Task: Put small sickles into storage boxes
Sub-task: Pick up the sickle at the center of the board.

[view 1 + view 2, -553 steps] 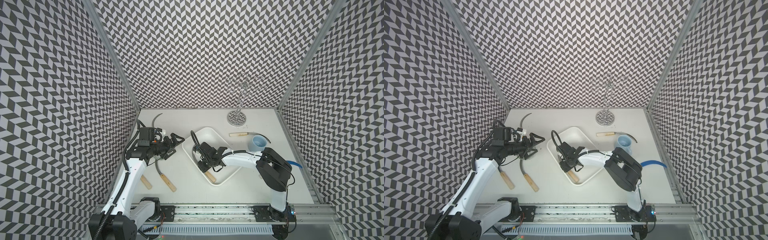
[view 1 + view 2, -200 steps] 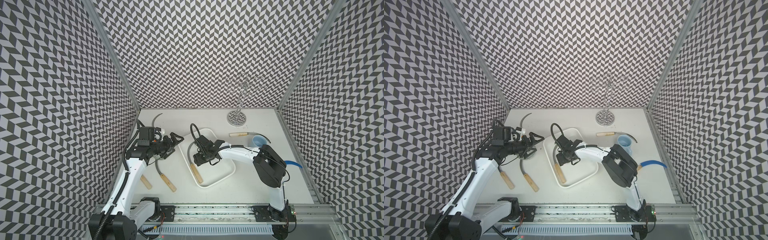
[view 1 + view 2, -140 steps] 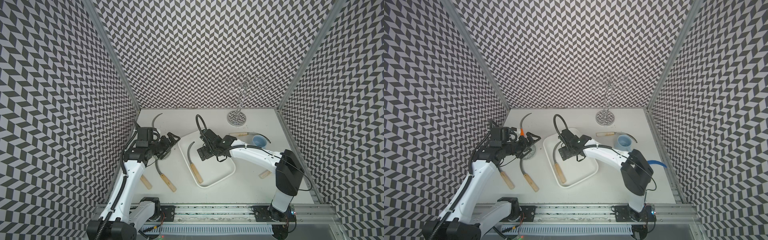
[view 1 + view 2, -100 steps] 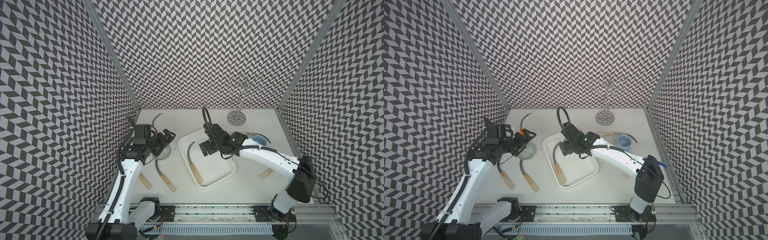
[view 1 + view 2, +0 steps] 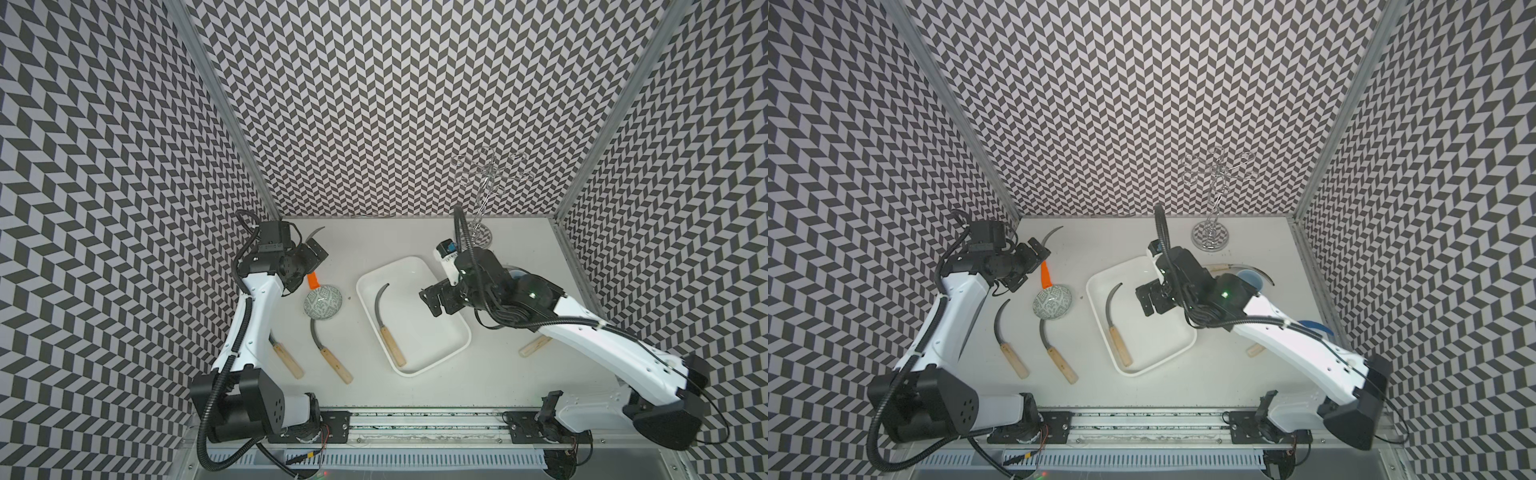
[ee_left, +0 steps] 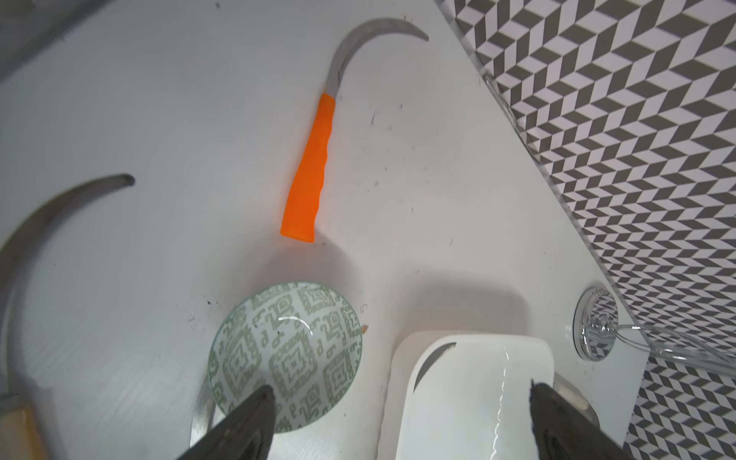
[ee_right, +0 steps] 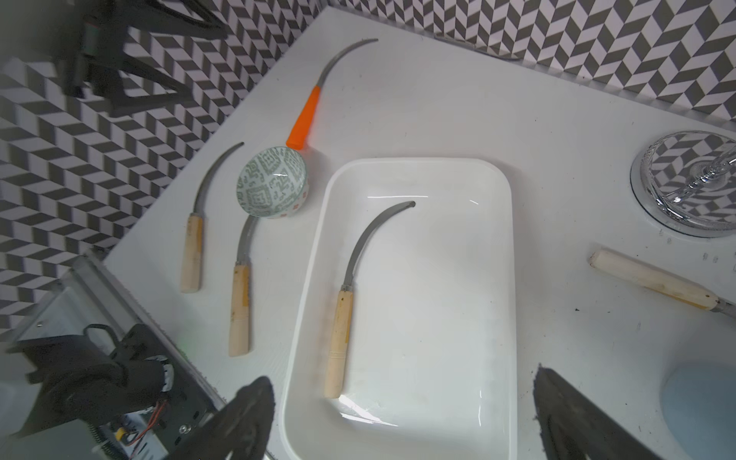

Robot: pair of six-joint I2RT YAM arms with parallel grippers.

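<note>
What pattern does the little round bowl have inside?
Pale grey-green geometric motifs on white; the bowl shows best in the left wrist view.

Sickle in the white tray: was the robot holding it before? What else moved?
Yes. The right gripper laid the sickle in the tray, opened and drew back; the tray turned meanwhile. The open left gripper backed toward the wall. The two sickles near the bowl stayed put.

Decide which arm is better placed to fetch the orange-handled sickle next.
Probably left: the open left hand hangs beside the orange-handled sickle; the open right hand hovers over the white tray, farther away.
</note>
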